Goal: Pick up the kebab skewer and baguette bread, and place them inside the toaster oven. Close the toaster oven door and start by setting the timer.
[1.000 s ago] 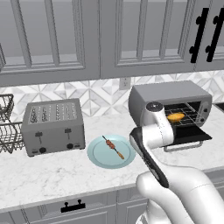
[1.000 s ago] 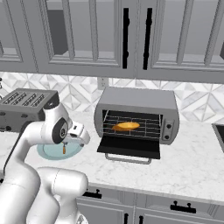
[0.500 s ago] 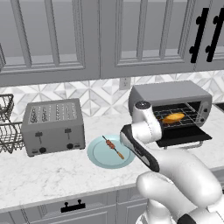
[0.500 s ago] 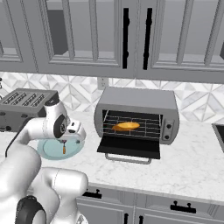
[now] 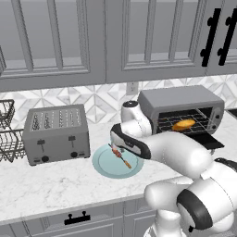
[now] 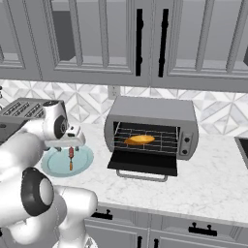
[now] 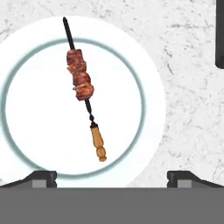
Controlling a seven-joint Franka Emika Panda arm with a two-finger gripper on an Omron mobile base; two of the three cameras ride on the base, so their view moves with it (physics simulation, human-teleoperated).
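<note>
The gripper [image 7: 112, 177] hangs fully open and empty above the plate [image 7: 144, 65]. The kebab skewer [image 7: 83, 87] lies on it. The baguette bread [image 6: 140, 140] rests inside the toaster oven [image 6: 152, 110].

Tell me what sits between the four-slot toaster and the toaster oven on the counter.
In the left base view, the light blue plate with the kebab skewer lies between the toaster and the toaster oven; the open gripper hangs over it.

No text, label, brand, number or sign can be read anywhere.
</note>
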